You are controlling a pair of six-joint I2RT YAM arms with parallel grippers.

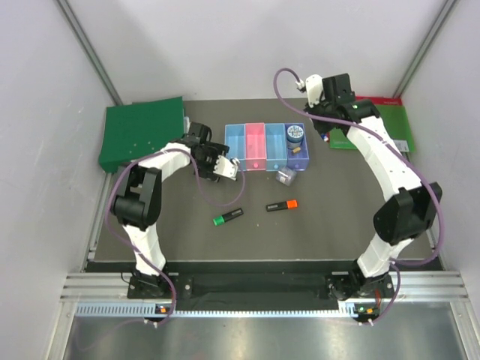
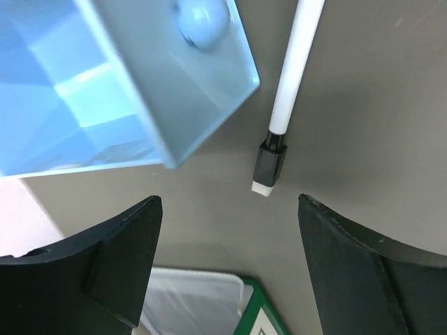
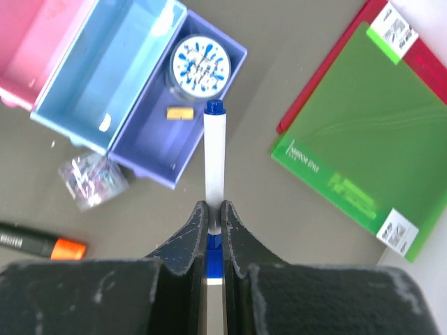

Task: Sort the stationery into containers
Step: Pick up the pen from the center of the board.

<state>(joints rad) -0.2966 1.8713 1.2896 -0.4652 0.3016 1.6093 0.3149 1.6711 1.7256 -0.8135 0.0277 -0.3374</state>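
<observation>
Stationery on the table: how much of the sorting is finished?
Done: round tin and tan block sit in the purple-blue tray. In hand: right gripper clamps the blue-white pen; open left gripper hangs over the black-white marker. Left: clip box, green-capped highlighter, orange-capped highlighter.

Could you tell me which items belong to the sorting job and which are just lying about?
Job: trays, blue-white pen, black-white marker, green-cap highlighter, orange-cap highlighter, clip box, round tin, tan block.
Other: left green folder, right green folder.
</observation>
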